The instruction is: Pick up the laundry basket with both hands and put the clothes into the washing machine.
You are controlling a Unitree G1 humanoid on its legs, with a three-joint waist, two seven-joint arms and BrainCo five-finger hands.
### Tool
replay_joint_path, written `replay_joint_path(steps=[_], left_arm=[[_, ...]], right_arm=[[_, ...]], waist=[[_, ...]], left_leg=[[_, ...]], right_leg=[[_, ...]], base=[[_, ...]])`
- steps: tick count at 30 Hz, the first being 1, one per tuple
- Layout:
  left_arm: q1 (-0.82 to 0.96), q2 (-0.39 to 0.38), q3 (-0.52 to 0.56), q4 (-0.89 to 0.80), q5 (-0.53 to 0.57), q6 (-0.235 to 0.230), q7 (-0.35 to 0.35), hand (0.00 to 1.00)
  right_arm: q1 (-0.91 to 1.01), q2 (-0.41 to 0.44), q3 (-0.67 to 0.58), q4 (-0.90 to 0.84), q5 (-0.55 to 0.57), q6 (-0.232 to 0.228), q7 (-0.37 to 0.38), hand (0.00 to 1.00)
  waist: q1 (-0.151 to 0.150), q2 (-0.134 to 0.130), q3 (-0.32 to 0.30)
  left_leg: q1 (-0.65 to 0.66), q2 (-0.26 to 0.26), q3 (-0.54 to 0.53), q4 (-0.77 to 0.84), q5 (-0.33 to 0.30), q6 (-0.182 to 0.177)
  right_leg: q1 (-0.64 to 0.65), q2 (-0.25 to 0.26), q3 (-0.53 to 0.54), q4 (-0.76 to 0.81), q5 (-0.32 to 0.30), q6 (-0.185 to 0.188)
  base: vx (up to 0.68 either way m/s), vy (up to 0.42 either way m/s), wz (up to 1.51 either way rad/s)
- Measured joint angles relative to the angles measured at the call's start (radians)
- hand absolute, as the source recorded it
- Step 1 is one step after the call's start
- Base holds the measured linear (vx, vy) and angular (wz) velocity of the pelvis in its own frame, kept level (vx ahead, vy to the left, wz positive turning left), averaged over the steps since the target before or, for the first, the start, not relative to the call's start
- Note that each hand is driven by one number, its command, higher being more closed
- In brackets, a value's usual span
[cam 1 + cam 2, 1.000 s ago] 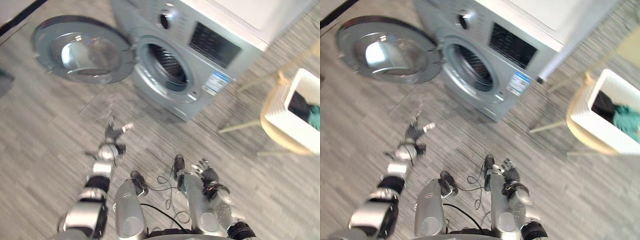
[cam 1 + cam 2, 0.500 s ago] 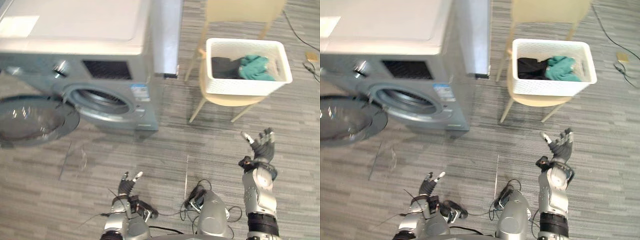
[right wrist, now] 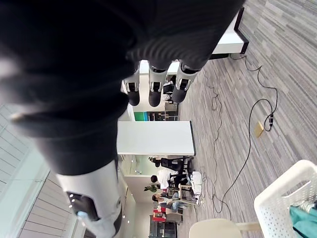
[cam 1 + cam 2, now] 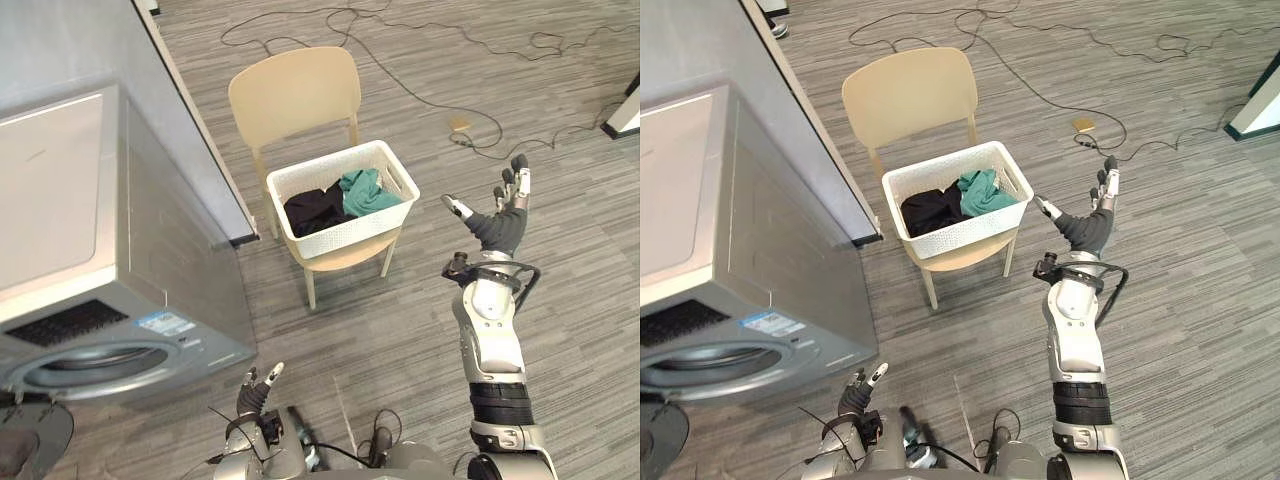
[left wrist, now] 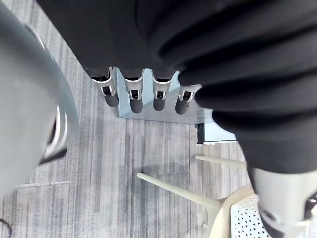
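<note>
the white laundry basket [image 4: 352, 236], with dark and teal clothes [image 4: 340, 198] inside, sits on a chair [image 4: 294, 95] right of the washing machine [image 4: 75, 250], long axis left to right. the right hand [image 4: 499, 226], spread and empty, is raised to its right, the nearer one. the left hand [image 4: 254, 391], fingers straight and empty, is low and well apart.

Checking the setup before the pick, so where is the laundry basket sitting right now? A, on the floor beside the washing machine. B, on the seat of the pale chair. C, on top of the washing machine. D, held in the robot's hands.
B: the white laundry basket rests on the seat of the pale chair, apart from the open right hand raised beside it.
</note>
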Motion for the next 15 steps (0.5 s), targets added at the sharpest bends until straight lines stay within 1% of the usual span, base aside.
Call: replay_joint_path(steps=[1,2,3,4,5,6,7,8,9,10,11,12,13,14,15], left_arm=[[-0.012,0.011,0.000,-0.003,0.000,0.001,0.002,0.00],[-0.030,0.017,0.001,-0.021,0.000,0.000,0.004,0.00],[-0.034,0.018,0.001,-0.033,-0.002,-0.002,0.006,0.00],[-0.035,0.017,0.001,-0.047,-0.002,-0.006,0.013,0.00],[-0.039,0.023,0.022,-0.056,-0.010,-0.009,0.021,0.00],[-0.043,0.023,0.031,-0.052,-0.011,-0.008,0.022,0.00],[-0.047,0.040,0.019,-0.036,-0.015,-0.002,0.022,0.00],[-0.049,0.047,0.007,-0.028,-0.021,0.002,0.021,0.00],[-0.047,0.067,-0.020,-0.027,-0.018,0.010,0.020,0.00],[-0.044,0.068,-0.023,-0.027,-0.018,0.012,0.019,0.00],[-0.040,0.065,-0.021,-0.026,-0.014,0.014,0.020,0.00],[-0.046,0.062,-0.021,-0.014,0.002,0.014,0.021,0.00],[-0.054,0.065,-0.021,0.008,0.002,0.014,0.020,0.00],[-0.062,0.067,-0.021,0.027,0.002,0.015,0.020,0.00],[-0.061,0.071,-0.021,0.049,0.002,0.017,0.020,0.00]], right_arm=[[0.000,0.027,0.023,0.003,0.000,0.001,-0.001,0.00],[-0.005,0.028,0.042,0.011,0.000,0.000,0.000,0.00],[-0.009,0.028,0.050,0.017,0.000,0.000,0.003,0.00],[-0.015,0.031,0.073,0.030,0.000,0.001,0.007,0.00],[-0.024,0.041,0.107,0.045,0.000,0.002,0.015,0.00],[-0.023,0.047,0.115,0.048,0.000,0.002,0.020,0.00],[-0.011,0.054,0.120,0.047,-0.006,0.004,0.033,0.00],[-0.002,0.053,0.117,0.047,-0.016,0.004,0.038,0.00],[0.022,0.046,0.115,0.046,-0.040,0.004,0.050,0.00],[0.031,0.043,0.117,0.046,-0.041,0.004,0.050,0.00],[0.042,0.036,0.117,0.046,-0.043,0.004,0.050,0.00],[0.045,0.022,0.114,0.046,-0.043,0.004,0.053,0.00],[0.049,0.012,0.114,0.046,-0.043,0.004,0.066,0.00],[0.050,0.006,0.113,0.046,-0.043,0.005,0.074,0.00],[0.055,0.003,0.109,0.046,-0.048,0.012,0.089,0.00]], waist=[[-0.013,-0.023,-0.007],[-0.010,-0.030,-0.011],[-0.007,-0.031,-0.011],[-0.008,-0.032,-0.012],[-0.005,-0.029,-0.013],[-0.006,-0.032,-0.011],[-0.016,-0.043,-0.016],[-0.021,-0.047,-0.018],[-0.045,-0.063,-0.027],[-0.046,-0.064,-0.030],[-0.045,-0.069,-0.039],[-0.044,-0.083,-0.051],[-0.042,-0.069,-0.051],[-0.041,-0.080,-0.057],[-0.039,-0.073,-0.055]], left_leg=[[0.017,-0.030,0.000,-0.014,-0.003,0.003],[0.038,-0.060,-0.002,-0.031,-0.003,0.003],[0.051,-0.074,-0.003,-0.041,-0.006,0.007],[0.071,-0.087,-0.003,-0.049,-0.018,0.026],[0.100,-0.088,-0.011,-0.064,-0.071,0.030],[0.109,-0.090,-0.021,-0.065,-0.087,0.024],[0.127,-0.095,-0.041,-0.072,-0.092,0.016],[0.136,-0.099,-0.060,-0.075,-0.092,0.016],[0.162,-0.119,-0.103,-0.089,-0.091,0.015],[0.170,-0.128,-0.114,-0.096,-0.091,0.015],[0.169,-0.137,-0.139,-0.099,-0.091,0.014],[0.162,-0.140,-0.182,-0.098,-0.092,0.007],[0.148,-0.140,-0.219,-0.097,-0.091,-0.004],[0.144,-0.136,-0.250,-0.097,-0.088,-0.016],[0.146,-0.127,-0.279,-0.094,-0.091,-0.034]], right_leg=[[0.009,-0.014,0.020,-0.016,-0.007,0.010],[0.020,-0.035,0.028,-0.031,-0.007,0.011],[0.033,-0.045,0.029,-0.034,-0.007,0.011],[0.050,-0.054,0.028,-0.030,-0.007,0.012],[0.026,-0.064,0.026,0.079,-0.006,0.077],[-0.004,-0.070,0.027,0.162,-0.010,0.091],[-0.085,-0.098,0.029,0.371,-0.002,0.129],[-0.117,-0.114,0.040,0.447,-0.005,0.159],[-0.153,-0.141,0.054,0.552,-0.028,0.158],[-0.164,-0.161,0.049,0.562,-0.038,0.139],[-0.182,-0.194,0.034,0.556,-0.052,0.109],[-0.198,-0.227,0.018,0.507,-0.071,0.071],[-0.210,-0.244,0.023,0.449,-0.077,0.054],[-0.217,-0.255,0.050,0.384,-0.076,0.054],[-0.215,-0.255,0.099,0.313,-0.070,0.061]], base=[[0.26,0.244,-0.14],[0.19,0.181,0.17],[0.17,0.176,0.12],[0.16,0.120,-0.04],[0.15,0.115,-0.05],[0.14,0.120,0.06],[0.08,0.055,0.34],[0.16,-0.015,0.91],[0.17,-0.063,0.98],[0.18,-0.086,1.04],[0.16,-0.108,0.84],[0.19,-0.156,0.93],[0.23,-0.218,0.98],[0.22,-0.261,0.93],[0.24,-0.321,0.95]])
